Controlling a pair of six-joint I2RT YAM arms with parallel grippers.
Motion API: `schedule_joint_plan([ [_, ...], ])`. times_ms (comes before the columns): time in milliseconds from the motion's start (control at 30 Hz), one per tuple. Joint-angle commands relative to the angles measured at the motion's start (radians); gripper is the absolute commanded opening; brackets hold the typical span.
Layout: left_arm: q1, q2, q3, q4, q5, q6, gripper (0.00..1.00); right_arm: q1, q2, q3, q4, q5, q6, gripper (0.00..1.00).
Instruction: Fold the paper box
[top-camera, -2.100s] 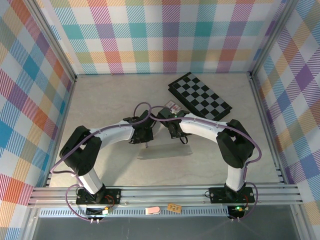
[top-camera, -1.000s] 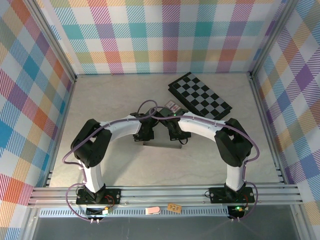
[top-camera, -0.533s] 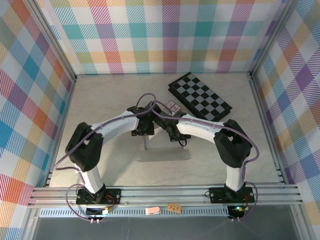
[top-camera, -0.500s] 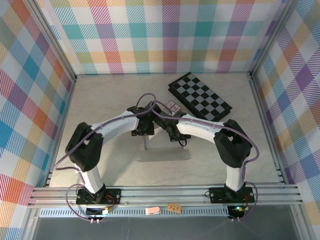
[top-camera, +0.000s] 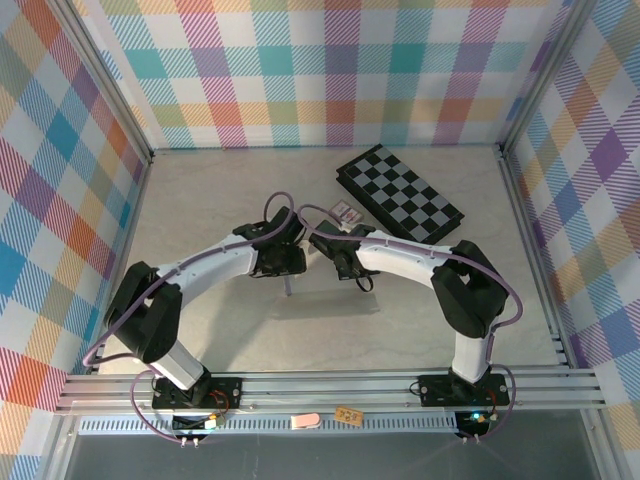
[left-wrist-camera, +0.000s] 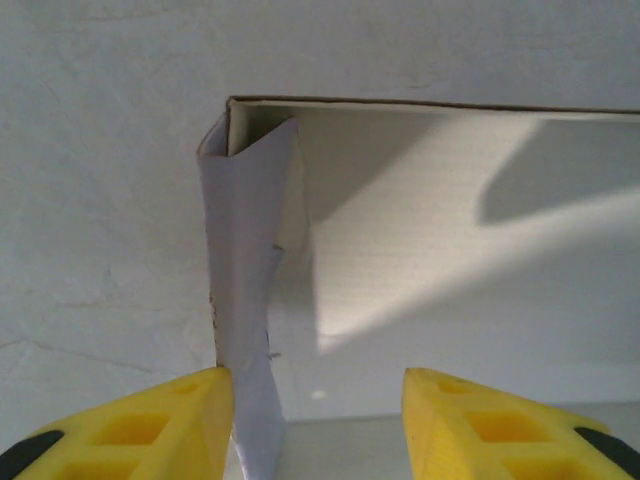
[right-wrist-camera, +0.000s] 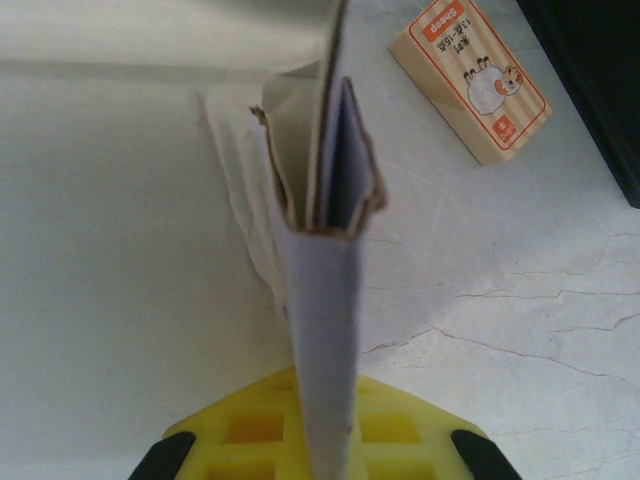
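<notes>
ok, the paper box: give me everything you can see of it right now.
The paper box is thin cardboard, pale lavender outside, off-white inside, brownish at the cut edges. It is partly folded and sits on the table between the two arms. At one corner a lavender flap stands up, bent. The right hand is shut on a doubled-over panel, seen edge-on. The left hand is open around the corner flap, which runs beside one finger; contact unclear.

Bare desk (top-camera: 200, 210) wide on my left, free passage there. Far right, the checkerboard (top-camera: 400, 192) lies in the way, a small card pack (right-wrist-camera: 470, 80) near its edge. Dead centre, the paper box (top-camera: 330, 305) has a flap standing upright; near side of it, open desk too.
</notes>
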Motion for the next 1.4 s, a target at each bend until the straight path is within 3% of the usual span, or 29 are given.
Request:
schedule_joint_plan([
  [0,0.013,0.033,-0.010,0.012,-0.030,0.049,0.46,0.007,-0.023,-0.014,0.001,0.006,-0.012,0.00],
  [233,0.018,0.012,-0.030,0.014,-0.111,0.080,0.43,0.007,-0.027,-0.027,-0.004,-0.002,-0.007,0.00],
  [467,0.002,-0.134,-0.026,0.034,0.031,0.030,0.48,0.006,-0.012,-0.008,-0.020,-0.004,-0.004,0.00],
  [633,0.008,-0.204,-0.039,-0.033,0.010,0.005,0.49,0.006,-0.006,-0.005,-0.023,-0.006,0.003,0.00],
  [800,0.042,-0.149,-0.077,-0.054,-0.002,0.036,0.50,0.006,-0.007,-0.005,-0.022,-0.013,0.003,0.00],
  [1033,0.048,-0.003,-0.079,0.062,0.001,0.047,0.51,0.006,-0.017,-0.012,-0.022,-0.016,0.002,0.00],
  [1367,0.048,0.067,-0.052,0.099,-0.065,0.092,0.38,0.005,-0.018,-0.017,-0.015,-0.025,-0.001,0.00],
])
